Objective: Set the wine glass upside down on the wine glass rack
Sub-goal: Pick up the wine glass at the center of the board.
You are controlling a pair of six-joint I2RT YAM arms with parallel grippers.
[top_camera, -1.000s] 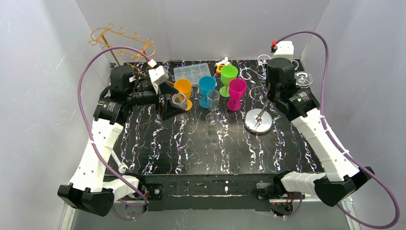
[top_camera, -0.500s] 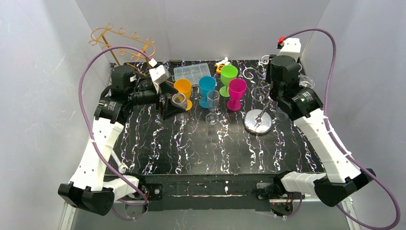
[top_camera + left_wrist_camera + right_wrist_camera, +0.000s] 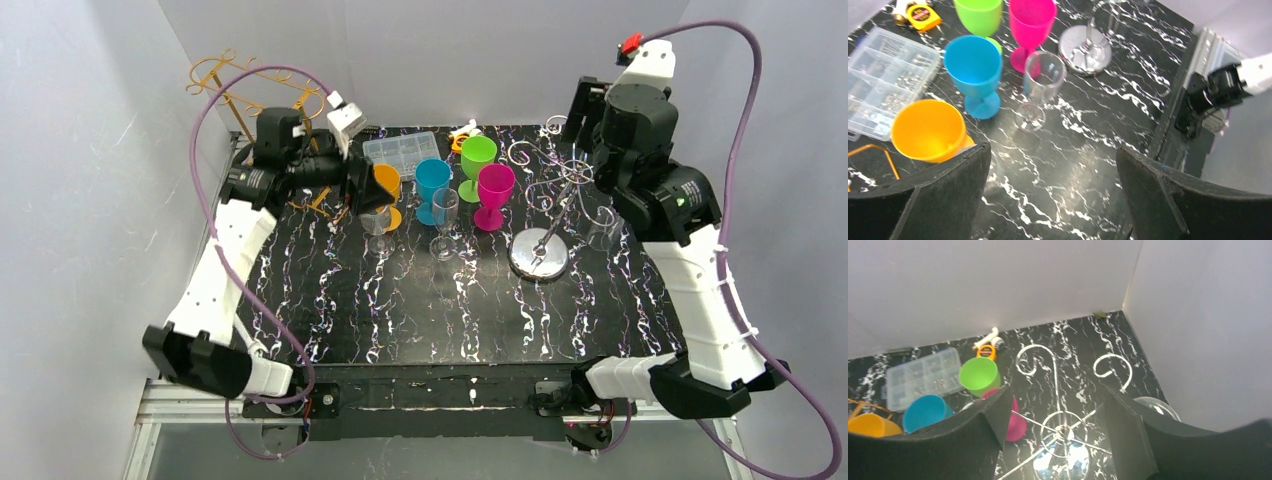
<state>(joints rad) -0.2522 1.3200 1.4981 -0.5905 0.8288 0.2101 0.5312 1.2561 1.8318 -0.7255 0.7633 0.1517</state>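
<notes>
The silver wine glass rack (image 3: pixel 540 252) stands on its round base at the right of the table; in the right wrist view its hub (image 3: pixel 1064 429) and curled hooks lie below. A clear wine glass (image 3: pixel 603 228) hangs upside down from the rack's right arm, its round foot (image 3: pixel 1157 407) resting in a hook. High above the rack, my right gripper (image 3: pixel 590 105) (image 3: pixel 1058 432) is open and holds nothing. Another clear wine glass (image 3: pixel 444 222) (image 3: pixel 1040 87) stands upright mid-table. A shorter clear glass (image 3: pixel 378 222) stands under my left gripper (image 3: pixel 362 188) (image 3: pixel 1053 195), which is open and empty.
Orange (image 3: pixel 383 183), blue (image 3: pixel 432 180), green (image 3: pixel 477 155) and pink (image 3: pixel 495 190) goblets cluster at the back centre. Behind them lie a clear parts box (image 3: pixel 402 152) and a small tape measure (image 3: pixel 462 140). A gold wire stand (image 3: pixel 250 85) fills the back left corner.
My right gripper has opened and risen away from the rack, leaving the wine glass hanging there. My left arm has moved back from the short glass.
</notes>
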